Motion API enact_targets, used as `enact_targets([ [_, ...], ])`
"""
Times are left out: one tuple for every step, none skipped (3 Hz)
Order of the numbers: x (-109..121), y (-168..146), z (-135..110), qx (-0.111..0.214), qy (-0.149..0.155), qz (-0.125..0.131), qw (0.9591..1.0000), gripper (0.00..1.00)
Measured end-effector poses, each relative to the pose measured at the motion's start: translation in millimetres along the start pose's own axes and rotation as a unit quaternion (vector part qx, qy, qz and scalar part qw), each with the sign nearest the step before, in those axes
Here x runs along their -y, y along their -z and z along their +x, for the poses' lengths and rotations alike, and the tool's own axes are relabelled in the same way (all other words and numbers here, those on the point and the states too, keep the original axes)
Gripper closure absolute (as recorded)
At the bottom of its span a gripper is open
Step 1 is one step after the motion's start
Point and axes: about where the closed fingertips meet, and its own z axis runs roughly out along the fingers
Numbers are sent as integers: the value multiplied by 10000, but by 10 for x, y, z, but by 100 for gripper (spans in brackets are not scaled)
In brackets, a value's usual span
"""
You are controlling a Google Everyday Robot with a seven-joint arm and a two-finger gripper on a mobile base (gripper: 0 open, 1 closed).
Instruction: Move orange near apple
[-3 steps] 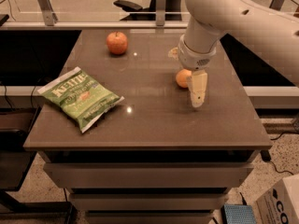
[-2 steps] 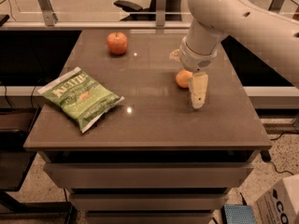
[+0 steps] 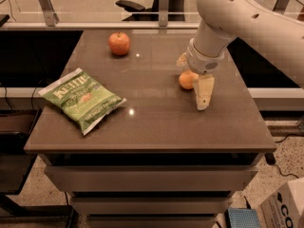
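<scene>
The orange lies on the brown table, right of middle. The apple, redder and with a short stem, stands at the far side of the table, left of the orange and well apart from it. My gripper points down at the orange and is open. One pale finger is in front and to the right of the orange, the other is behind it, so the orange sits between them. The wrist hides part of the orange's top right.
A green chip bag lies flat at the front left of the table. The table's right edge is close to the gripper. A cardboard box stands on the floor at the lower right. An office chair is behind the table.
The arm has shifted very slightly to the right. The orange, apple and chip bag have not moved.
</scene>
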Motion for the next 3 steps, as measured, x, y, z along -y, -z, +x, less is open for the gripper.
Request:
enact_targets([
  [3, 35, 27, -38, -7, 10, 10000, 38],
  [15, 72, 33, -64, 1, 19, 10000, 61],
  [20, 93, 31, -65, 1, 20, 10000, 85],
])
